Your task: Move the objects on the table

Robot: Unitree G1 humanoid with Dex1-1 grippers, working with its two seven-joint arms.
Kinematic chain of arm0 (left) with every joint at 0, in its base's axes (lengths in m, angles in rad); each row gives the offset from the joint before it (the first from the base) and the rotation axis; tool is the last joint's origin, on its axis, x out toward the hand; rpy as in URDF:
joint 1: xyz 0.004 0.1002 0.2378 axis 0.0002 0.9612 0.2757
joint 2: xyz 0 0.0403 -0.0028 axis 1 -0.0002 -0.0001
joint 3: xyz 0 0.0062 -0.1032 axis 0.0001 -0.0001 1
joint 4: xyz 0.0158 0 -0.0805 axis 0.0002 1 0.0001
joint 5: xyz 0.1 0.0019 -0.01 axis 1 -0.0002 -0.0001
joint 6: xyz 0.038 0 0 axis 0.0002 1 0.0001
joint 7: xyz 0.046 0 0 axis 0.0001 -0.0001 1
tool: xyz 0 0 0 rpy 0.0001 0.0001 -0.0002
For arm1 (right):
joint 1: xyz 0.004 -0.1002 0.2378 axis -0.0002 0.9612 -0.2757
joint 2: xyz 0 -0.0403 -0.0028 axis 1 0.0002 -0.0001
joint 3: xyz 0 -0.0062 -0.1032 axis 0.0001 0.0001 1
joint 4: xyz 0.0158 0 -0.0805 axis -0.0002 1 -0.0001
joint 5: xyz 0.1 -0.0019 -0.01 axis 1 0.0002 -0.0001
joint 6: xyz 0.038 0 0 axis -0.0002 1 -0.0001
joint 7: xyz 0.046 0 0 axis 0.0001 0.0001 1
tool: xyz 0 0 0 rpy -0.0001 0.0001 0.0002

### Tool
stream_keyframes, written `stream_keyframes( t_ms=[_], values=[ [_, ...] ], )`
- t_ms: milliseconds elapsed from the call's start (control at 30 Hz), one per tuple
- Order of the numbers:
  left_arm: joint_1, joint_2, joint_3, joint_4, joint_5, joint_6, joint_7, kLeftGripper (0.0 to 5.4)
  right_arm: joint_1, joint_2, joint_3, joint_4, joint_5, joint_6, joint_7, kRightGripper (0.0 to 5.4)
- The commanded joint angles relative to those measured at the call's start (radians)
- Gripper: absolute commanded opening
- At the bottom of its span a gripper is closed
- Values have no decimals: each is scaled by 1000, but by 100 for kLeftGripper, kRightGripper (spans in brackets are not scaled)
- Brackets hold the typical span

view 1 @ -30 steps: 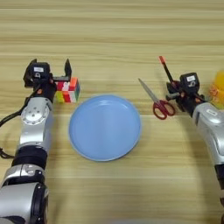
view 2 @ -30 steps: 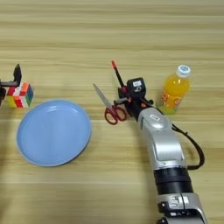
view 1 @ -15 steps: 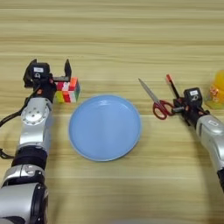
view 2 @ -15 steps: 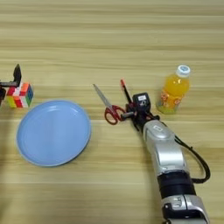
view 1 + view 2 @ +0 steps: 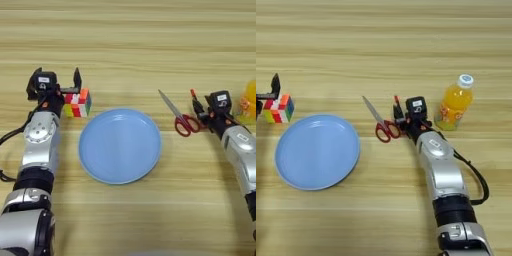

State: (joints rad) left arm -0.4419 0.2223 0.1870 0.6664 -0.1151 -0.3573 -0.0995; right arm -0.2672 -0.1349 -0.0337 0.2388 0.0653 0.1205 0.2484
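Lying flat, red-handled scissors [image 5: 382,124] with blades shut.

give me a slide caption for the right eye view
Right gripper at the pen between scissors and bottle; blue plate left.

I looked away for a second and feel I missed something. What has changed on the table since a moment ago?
The right hand has begun to open at the slim black pen with red cap beside the red-handled metal scissors. The left hand stays beside the multicoloured puzzle cube. The round blue plate, scissors and orange-drink bottle with white cap have not moved.
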Motion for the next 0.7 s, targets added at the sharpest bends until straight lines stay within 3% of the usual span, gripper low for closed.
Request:
stream_keyframes(
  t_ms=[33, 267, 533, 700],
  values=[
    [4, 8, 1, -7, 7, 15, -1, 540, 1, 6, -1, -14, 11, -49, 5, 265],
    [3, 9, 2, -5, 8, 17, 1, 540, -5, 14, -1, 19, 12, -129, 3, 352],
    [15, 3, -15, -25, 16, 25, -13, 540, -7, 14, 2, 39, 4, -142, -4, 440],
    [33, -13, -7, -71, -19, 62, -31, 540, -5, 16, 4, 34, 4, -135, -6, 492]
  ],
)
